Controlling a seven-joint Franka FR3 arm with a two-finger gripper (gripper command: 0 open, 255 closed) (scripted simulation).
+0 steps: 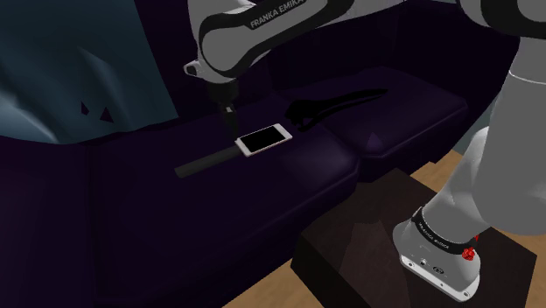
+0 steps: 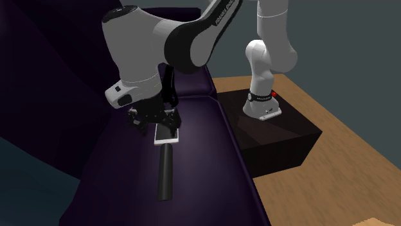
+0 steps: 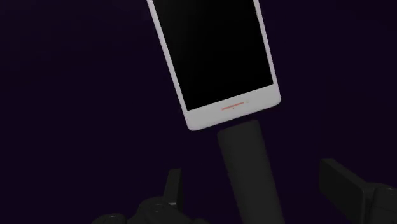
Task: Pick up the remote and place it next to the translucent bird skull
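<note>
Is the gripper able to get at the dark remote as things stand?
Probably yes: the gripper hangs open just above the remote's end, and nothing covers it; only the white phone lies close by.

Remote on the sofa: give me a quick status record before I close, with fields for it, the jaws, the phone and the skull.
remote: dark grey bar, flat on the seat, not held
jaws: open, either side of the remote's phone-side end, touching neither side
phone: white, black screen, flat at the remote's end; contact unclear
bird skull: dark shape on the seat beyond the phone, apart from the remote
sofa: dark purple
stage: pre-grasp, remote not yet lifted
</note>
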